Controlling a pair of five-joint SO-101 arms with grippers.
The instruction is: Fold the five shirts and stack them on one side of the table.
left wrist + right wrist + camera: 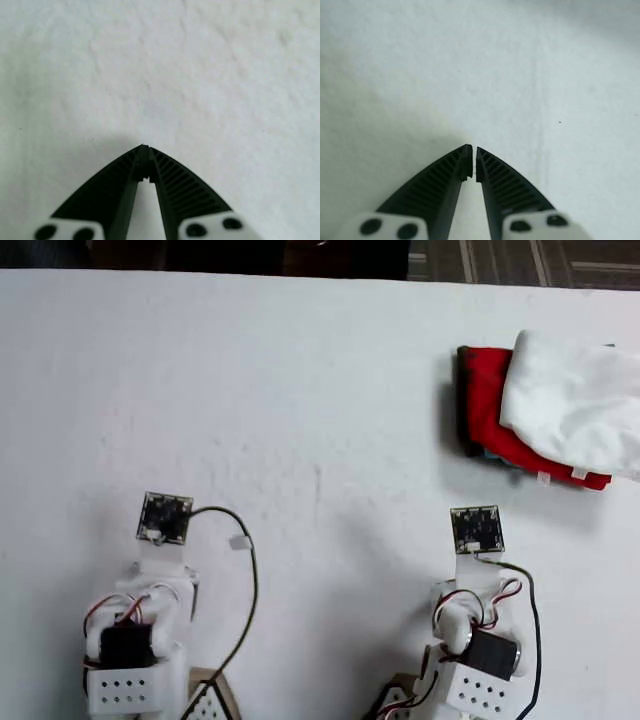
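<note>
no readable text, labels or numbers

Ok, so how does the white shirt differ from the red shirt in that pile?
The white shirt lies on top; the red shirt is under it. The white shirt sits askew and runs past the high view's edge, while the red shirt lies squarer. Nothing covers the white shirt; the red shirt shows only along two sides. Both are folded and lie together on the table.
</note>
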